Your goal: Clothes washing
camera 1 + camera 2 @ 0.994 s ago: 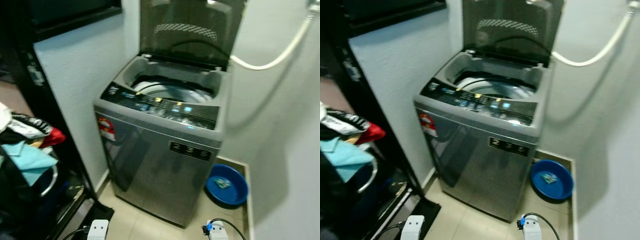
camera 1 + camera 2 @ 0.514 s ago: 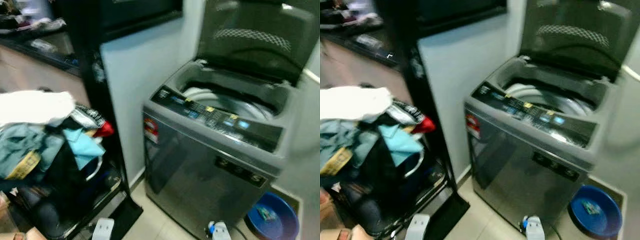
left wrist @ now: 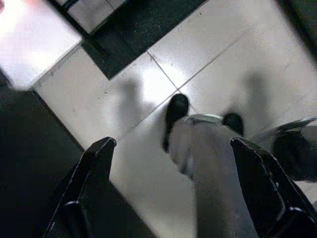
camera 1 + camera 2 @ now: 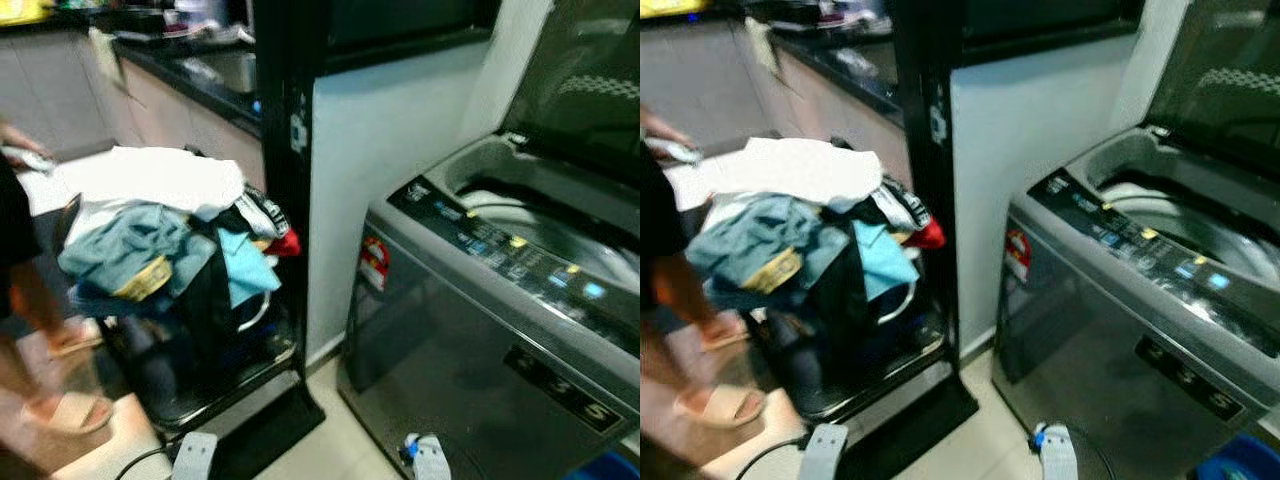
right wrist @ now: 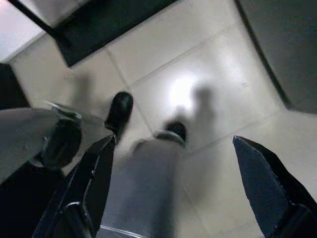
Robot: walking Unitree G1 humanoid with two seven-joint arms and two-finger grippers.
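A heap of clothes (image 4: 160, 235), white, blue, black and red, is piled on a dark basket (image 4: 215, 345) at the left. To the right stands a grey top-loading washing machine (image 4: 470, 340) with its lid (image 4: 590, 80) raised and the drum (image 4: 555, 215) showing behind the control panel (image 4: 510, 250). Both arms hang low. The left gripper (image 3: 172, 144) is open over the pale floor tiles, and the right gripper (image 5: 173, 141) is open over the tiles too. Nothing is between either pair of fingers.
A person's leg (image 4: 35, 320) in a sandal (image 4: 75, 410) stands at the far left beside the clothes. A black door frame (image 4: 285, 150) and white wall separate basket from machine. A black step (image 4: 265, 430) lies at the frame's foot. A blue basin (image 4: 1240, 468) sits at the machine's right.
The camera has swung left: the washing machine has slid to the right of the picture and the clothes heap, the kitchen counter and a person have come into view.
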